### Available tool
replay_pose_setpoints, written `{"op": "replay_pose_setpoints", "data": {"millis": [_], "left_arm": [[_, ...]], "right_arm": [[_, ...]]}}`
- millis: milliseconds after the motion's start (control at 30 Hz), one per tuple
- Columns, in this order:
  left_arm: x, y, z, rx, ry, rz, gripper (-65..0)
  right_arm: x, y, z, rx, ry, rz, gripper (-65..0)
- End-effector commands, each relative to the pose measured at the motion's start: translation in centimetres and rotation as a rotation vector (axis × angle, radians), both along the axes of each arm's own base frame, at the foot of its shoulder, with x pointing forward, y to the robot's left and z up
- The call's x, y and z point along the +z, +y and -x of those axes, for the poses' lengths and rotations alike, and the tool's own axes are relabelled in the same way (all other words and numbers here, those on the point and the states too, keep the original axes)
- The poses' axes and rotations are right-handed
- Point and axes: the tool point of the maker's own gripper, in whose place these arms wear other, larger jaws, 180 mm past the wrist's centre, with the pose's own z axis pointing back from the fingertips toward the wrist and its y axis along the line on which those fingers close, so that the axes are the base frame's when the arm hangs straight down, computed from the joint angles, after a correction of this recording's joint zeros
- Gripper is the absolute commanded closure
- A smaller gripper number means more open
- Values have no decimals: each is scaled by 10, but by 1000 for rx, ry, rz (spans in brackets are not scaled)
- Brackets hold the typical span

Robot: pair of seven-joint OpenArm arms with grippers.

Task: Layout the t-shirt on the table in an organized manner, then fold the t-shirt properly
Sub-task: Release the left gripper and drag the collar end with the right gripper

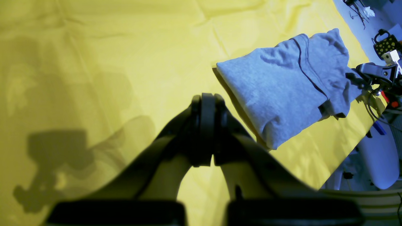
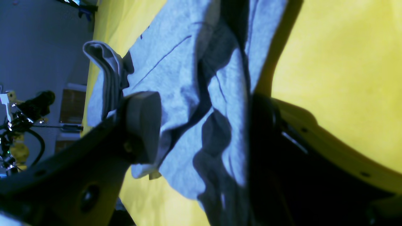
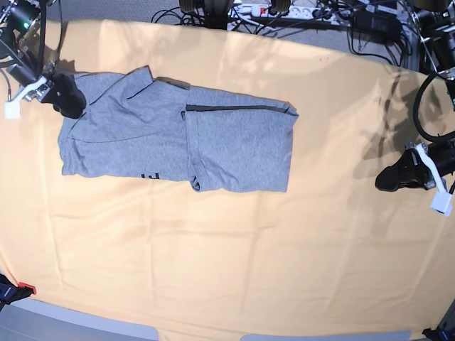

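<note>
The grey t-shirt (image 3: 178,138) lies partly folded on the left far part of the peach table (image 3: 249,249), its right part doubled over with a dark collar strip along the top. A bit of black lettering (image 3: 149,176) shows at its near edge. My right gripper (image 3: 67,99) is at the shirt's far left corner. In the right wrist view the right gripper (image 2: 201,131) is open, jaws wide apart, with shirt fabric (image 2: 188,78) between them. My left gripper (image 3: 387,177) is shut and empty over bare cloth at the right, far from the shirt (image 1: 282,84).
Cables and a power strip (image 3: 284,11) run along the table's far edge. A small red object (image 3: 25,288) sits at the near left corner. In the left wrist view the right arm (image 1: 377,72) stands by the shirt at the table edge.
</note>
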Motion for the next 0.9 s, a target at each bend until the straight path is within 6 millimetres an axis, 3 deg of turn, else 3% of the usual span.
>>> {"op": "replay_pose_setpoints", "data": {"millis": [0,233,300,367,433,467,733,867], "left_arm": [[20,3,-5,-3,-62,4,0],[18,3,-4,-2,-56,2,0],[18,3,-4,-2,-56,2,0],[18,3,-4,-2,-56,2,0],[18,3,-4,-2,-56,2,0],[18,3,-4,-2,-56,2,0],[18,3,-4,-3,-57,3,0],[18,3,-4,-2,-57,3,0]], "right_arm": [[7,3,-7,28,-20,3,-434],[1,28,-34,129,-11,58,-432],[-2,29,-38,138,-6,80,-394],[-4,27,-40,146,8,109,-249],[-3,23,-42,150,11,132,-34],[-1,20,-43,152,8,144,0],[34,-28,-47,131,-26,406,0],[67,-35,-51,129,-99,534,0]]}}
